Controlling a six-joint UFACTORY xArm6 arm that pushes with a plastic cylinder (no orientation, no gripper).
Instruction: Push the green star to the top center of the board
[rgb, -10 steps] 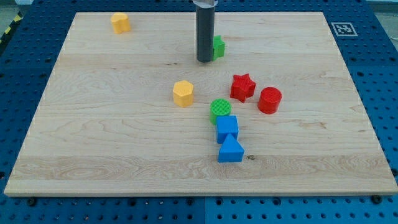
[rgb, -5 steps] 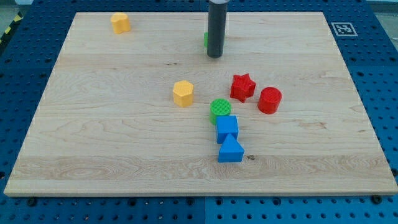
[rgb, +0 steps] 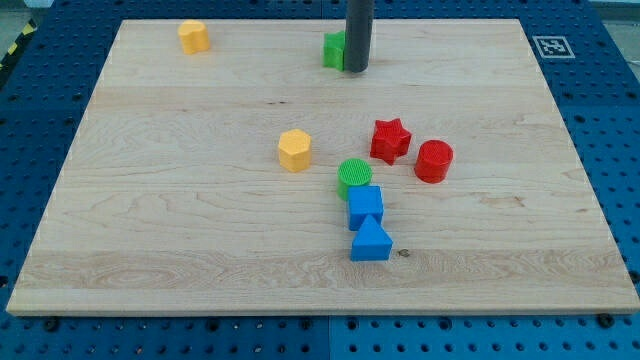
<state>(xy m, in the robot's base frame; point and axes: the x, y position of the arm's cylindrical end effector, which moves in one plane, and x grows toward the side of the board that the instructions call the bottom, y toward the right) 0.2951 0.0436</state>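
Camera view:
- Board (rgb: 180, 240): light wooden top on a blue pegboard surface (rgb: 620, 150); a black-and-white marker tag (rgb: 552, 46) sits at its top right corner.
- Rod: dark, upright, entering from the view's top; my tip (rgb: 357, 69) rests on the board near its top centre. The arm ends in this plain rod, so there are no fingers and no opening or grasp to record.
- Green star (rgb: 334, 49): near the board's top centre, touching the rod on its left side and partly hidden by it; its shape is hard to make out.
- Yellow block, top left (rgb: 194, 36).
- Yellow block, mid-board (rgb: 295, 149).
- Red star (rgb: 391, 140), with a red cylinder (rgb: 434, 160) just to its right.
- Green cylinder (rgb: 354, 177), touching the blue cube (rgb: 365, 207) below it.
- Blue triangle (rgb: 371, 241), touching the cube's lower edge.
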